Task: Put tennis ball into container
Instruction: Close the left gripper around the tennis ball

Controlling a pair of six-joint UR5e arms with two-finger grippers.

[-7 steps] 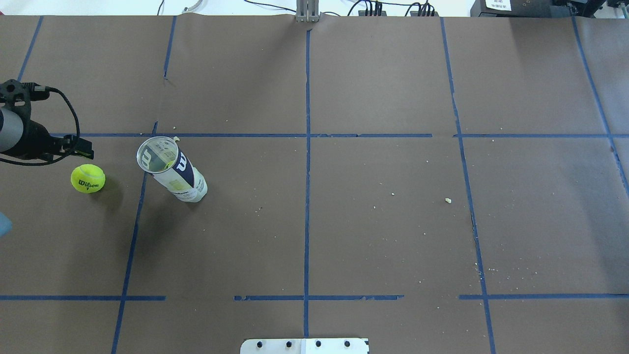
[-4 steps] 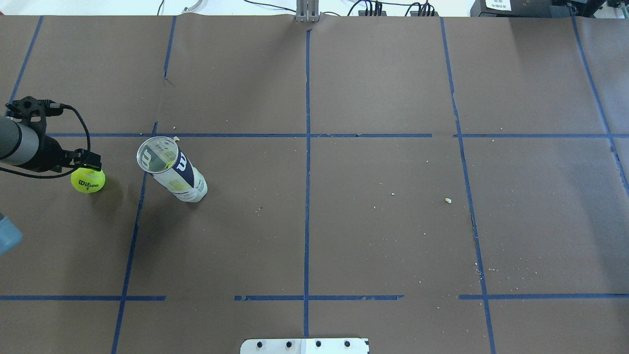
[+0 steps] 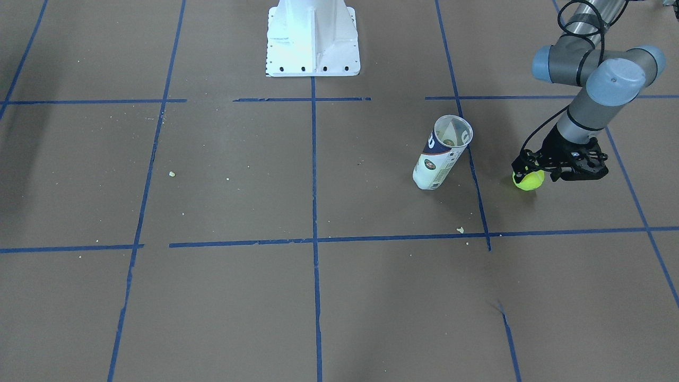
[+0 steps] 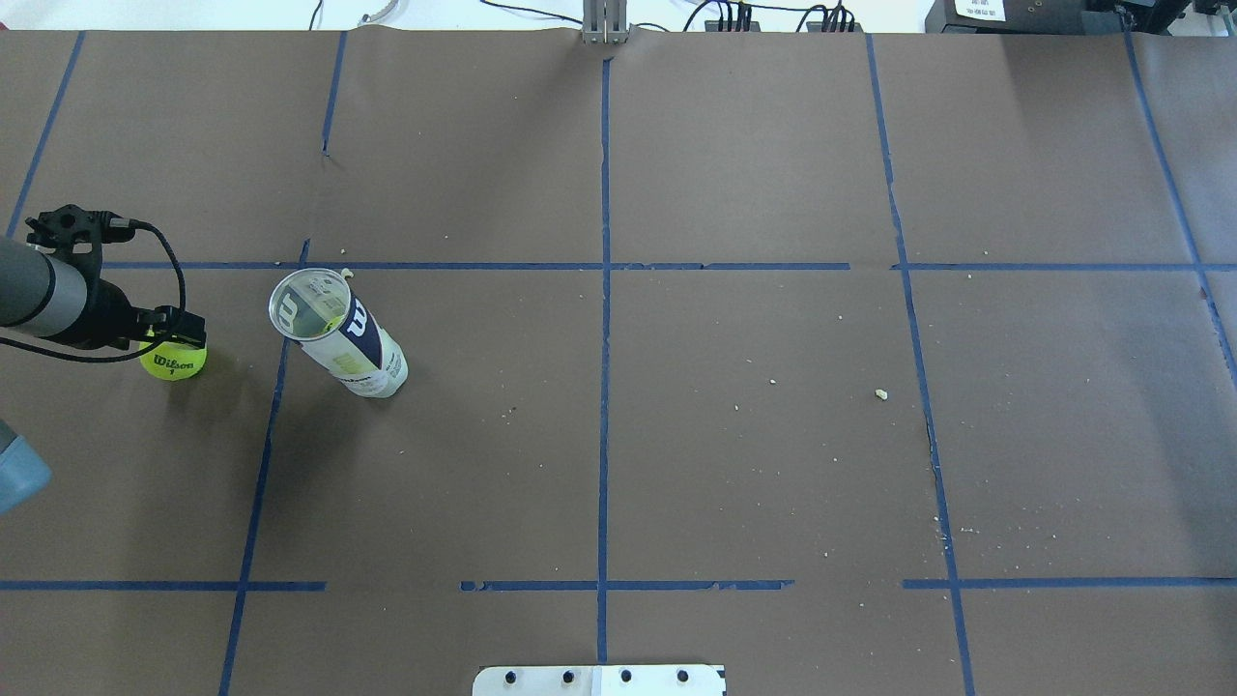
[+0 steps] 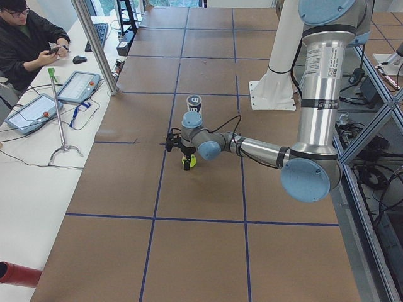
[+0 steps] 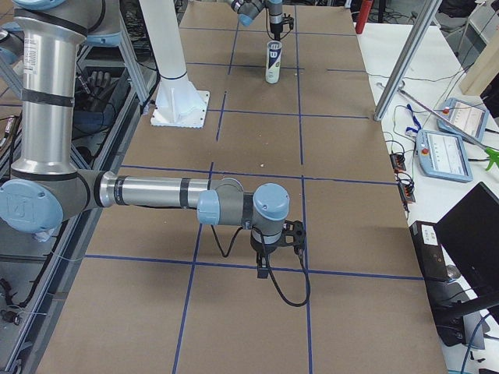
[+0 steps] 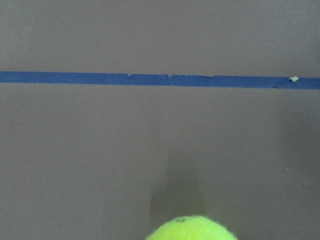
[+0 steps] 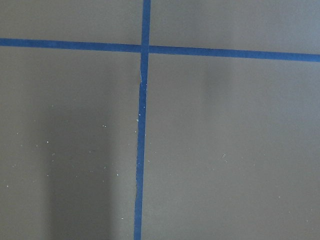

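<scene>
The tennis ball (image 4: pixel 175 362) lies on the brown paper at the table's left, bright yellow-green with dark print, and shows in the front view as the same ball (image 3: pixel 529 181). My left gripper (image 4: pixel 176 333) hangs directly over it, its fingers (image 3: pixel 520 164) straddling the ball's top, open and apart from it as far as I can see. The left wrist view catches only the ball's top (image 7: pixel 192 229) at its bottom edge. The container (image 4: pixel 337 334) stands upright to the ball's right, mouth open. My right gripper (image 6: pixel 270 253) shows only in the right side view; I cannot tell its state.
Blue tape lines (image 4: pixel 604 290) split the brown paper into squares. The robot's white base (image 3: pixel 313 40) stands at the table's near edge. An operator (image 5: pixel 28 38) sits at a side desk with tablets. Small crumbs (image 4: pixel 880 393) dot the paper.
My left gripper has come almost straight down over the tennis ball. Ball and container have not moved.
</scene>
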